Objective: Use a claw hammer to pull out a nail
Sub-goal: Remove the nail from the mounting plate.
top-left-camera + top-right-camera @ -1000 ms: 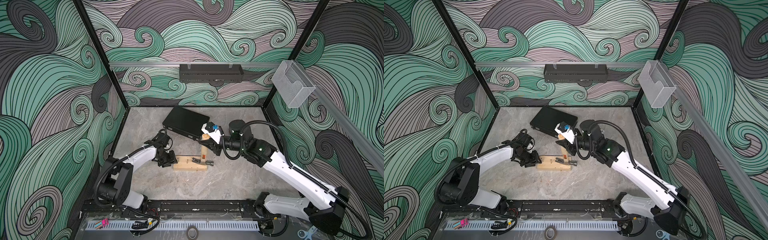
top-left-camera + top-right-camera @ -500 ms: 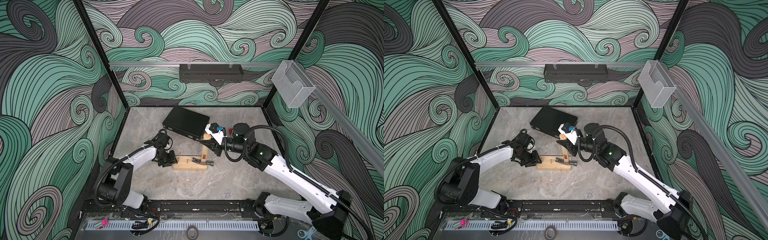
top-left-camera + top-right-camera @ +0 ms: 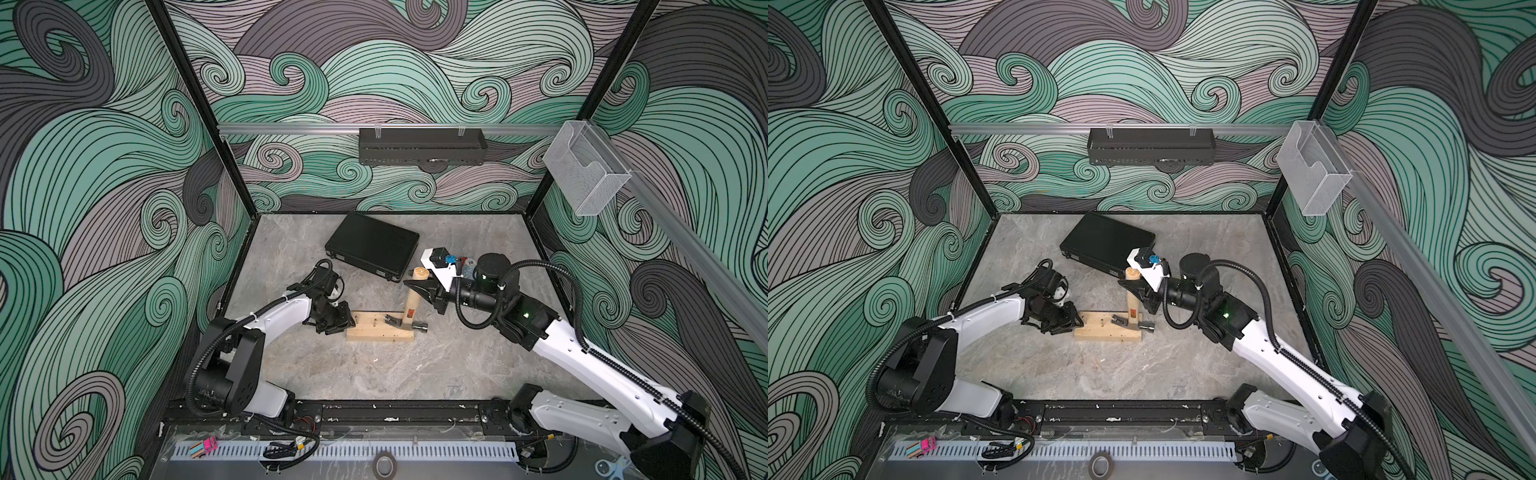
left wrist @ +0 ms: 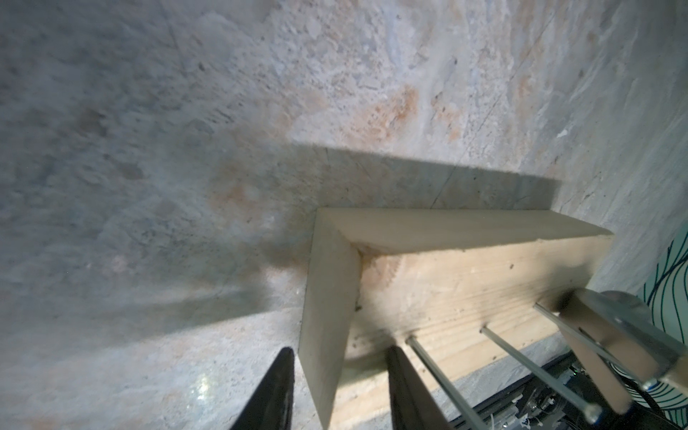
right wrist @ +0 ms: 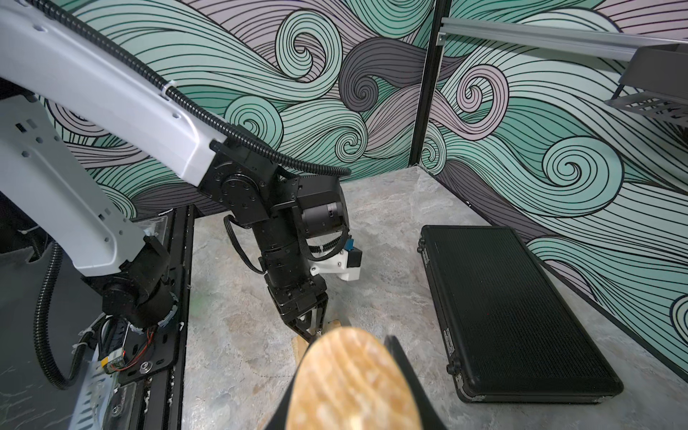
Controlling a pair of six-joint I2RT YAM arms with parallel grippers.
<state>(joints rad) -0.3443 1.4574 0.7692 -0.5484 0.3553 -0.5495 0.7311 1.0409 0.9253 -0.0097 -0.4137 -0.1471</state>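
Note:
A pale wooden block lies on the stone floor. The claw hammer stands steeply on its right end, grey head down and claw toward the nails. My right gripper is shut on the wooden handle near its butt. Three nails stick out of the block; the nail nearest the head runs along the claw. My left gripper is open astride the block's left end, one finger over the top face.
A closed black case lies just behind the hammer and the right wrist. A black wire shelf hangs on the back wall and a clear holder on the right rail. The arm bases stand along the front rail.
My right arm has drawn the hammer's handle top to the right and slightly forward, with the head staying on the block. The left arm has stayed put.

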